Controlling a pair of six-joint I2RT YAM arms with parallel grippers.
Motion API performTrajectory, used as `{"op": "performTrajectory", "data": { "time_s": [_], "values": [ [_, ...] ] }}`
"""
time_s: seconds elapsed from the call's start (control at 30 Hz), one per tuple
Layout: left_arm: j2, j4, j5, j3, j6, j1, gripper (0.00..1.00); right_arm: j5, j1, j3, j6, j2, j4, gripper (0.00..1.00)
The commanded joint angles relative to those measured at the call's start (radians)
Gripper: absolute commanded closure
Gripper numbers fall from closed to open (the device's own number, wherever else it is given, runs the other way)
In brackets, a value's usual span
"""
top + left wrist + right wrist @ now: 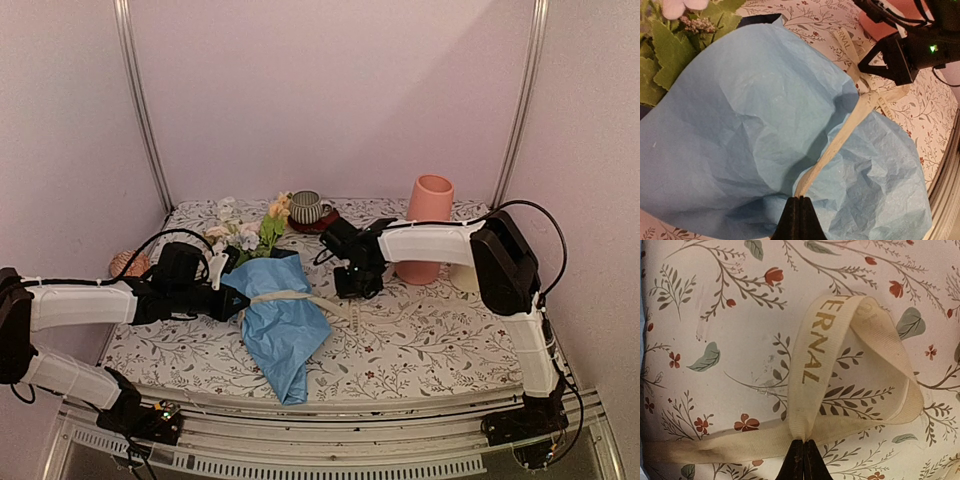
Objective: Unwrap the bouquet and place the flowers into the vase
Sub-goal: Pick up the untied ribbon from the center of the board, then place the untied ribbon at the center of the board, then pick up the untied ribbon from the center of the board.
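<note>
Our right tool (pixel 802 456) is clenched on the cream ribbon (pixel 812 355). It pinches the ribbon at its tips, where a loop printed with gold letters rises ahead of the tool and a tail runs off to its left across the bench (pixel 715 300). Our left tool (pixel 798 215) is clenched too, on the bouquet (pixel 282 320). The blue paper (pixel 750 125) bulges just ahead of its tips and the ribbon band runs into them, so we cannot tell whether it nips paper, ribbon or both. The flowers (pixel 245 235) poke out of the wrap ahead and to the left of the left tool. The vase (pixel 428 225) stands upright behind the right tool, past its wrist, well apart from the bouquet.

We judge the step in hand to be undoing the tie. To do it well, we draw the ribbon straight away from the wrap, low along the bench, while the left tool anchors the bunch against sliding. A slow, even pull should let the tie slip rather than tighten.
</note>
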Motion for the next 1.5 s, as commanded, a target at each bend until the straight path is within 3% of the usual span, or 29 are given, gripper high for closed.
{"op": "performTrajectory", "data": {
  "time_s": [0.0, 0.2, 0.3, 0.37, 0.43, 0.47, 0.7, 1.03, 1.13, 1.2, 1.47],
  "values": [
    [-0.017, -0.004, -0.004, 0.005, 0.016, -0.003, 1.00, 0.064, -0.049, 0.044, -0.032, -0.098, 0.039, 0.98],
    [-0.015, -0.006, -0.002, 0.003, 0.011, -0.004, 1.00, 0.187, -0.096, 0.131, -0.161, -0.129, 0.177, 0.96],
    [-0.020, -0.008, -0.004, 0.006, 0.011, -0.004, 1.00, 0.245, -0.125, 0.239, -0.213, -0.102, 0.200, 0.89],
    [-0.029, -0.013, -0.001, 0.005, 0.012, -0.007, 1.00, 0.268, -0.135, 0.302, -0.240, -0.090, 0.188, 0.74],
    [-0.048, -0.012, -0.005, -0.001, 0.015, -0.013, 0.93, 0.263, -0.134, 0.316, -0.281, -0.100, 0.182, 0.42],
    [-0.060, -0.012, -0.010, -0.005, 0.014, -0.016, 0.88, 0.243, -0.134, 0.310, -0.292, -0.110, 0.180, 0.35],
    [-0.113, -0.035, -0.042, 0.012, 0.000, -0.028, 0.61, -0.024, -0.104, 0.090, -0.440, -0.266, 0.249, 0.32],
    [-0.187, -0.093, -0.105, 0.079, -0.006, -0.072, 0.34, -0.038, -0.057, -0.322, -0.449, -0.570, 0.317, 0.17],
    [-0.224, -0.088, -0.117, 0.077, -0.011, -0.085, 0.18, -0.038, -0.057, -0.445, -0.402, -0.642, 0.327, 0.03],
    [-0.249, -0.079, -0.121, 0.072, -0.015, -0.090, 0.05, -0.047, -0.056, -0.519, -0.368, -0.681, 0.341, 0.01],
    [-0.315, -0.034, -0.123, 0.068, -0.024, -0.105, 0.02, -0.048, -0.056, -0.677, -0.267, -0.706, 0.351, 0.01]
  ]
}}
